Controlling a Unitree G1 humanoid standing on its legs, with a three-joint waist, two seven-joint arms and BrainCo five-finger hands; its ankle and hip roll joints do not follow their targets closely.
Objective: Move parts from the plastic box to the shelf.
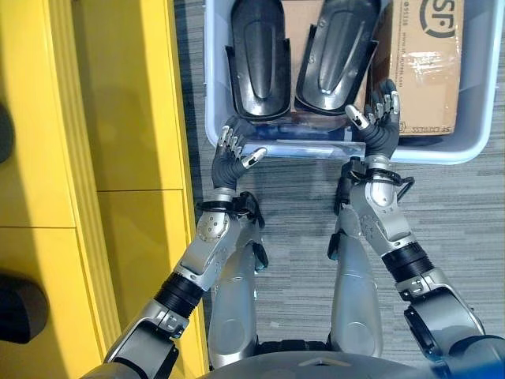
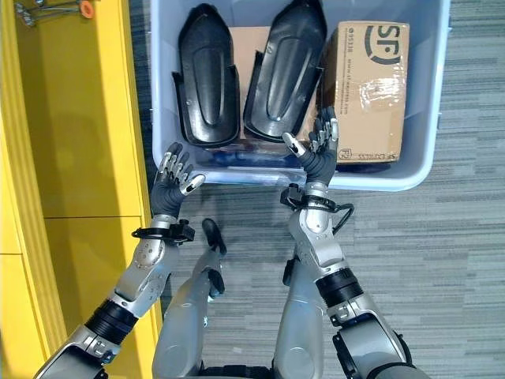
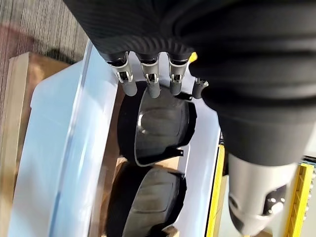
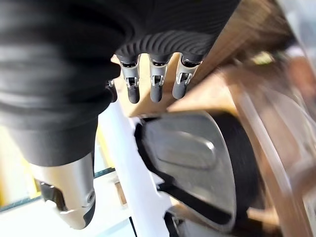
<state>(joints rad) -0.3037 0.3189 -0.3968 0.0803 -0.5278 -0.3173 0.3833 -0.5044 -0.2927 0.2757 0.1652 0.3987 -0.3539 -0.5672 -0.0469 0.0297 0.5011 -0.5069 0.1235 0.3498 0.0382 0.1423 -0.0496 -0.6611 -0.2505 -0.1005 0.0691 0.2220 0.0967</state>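
Your left hand (image 1: 231, 150) is at the near left corner of the box (image 1: 213, 95), with its fingers loose and apart, holding nothing. Your right hand (image 1: 379, 118) is up over the near edge of the box, its fingers spread too and nothing in it, just beside the right part (image 1: 335, 55) and the carton (image 1: 422, 71). The two black parts are still in the box, lying side by side, the left part (image 1: 256, 59) next to the right one, and the yellow shelf (image 1: 118, 158) stands to your left.
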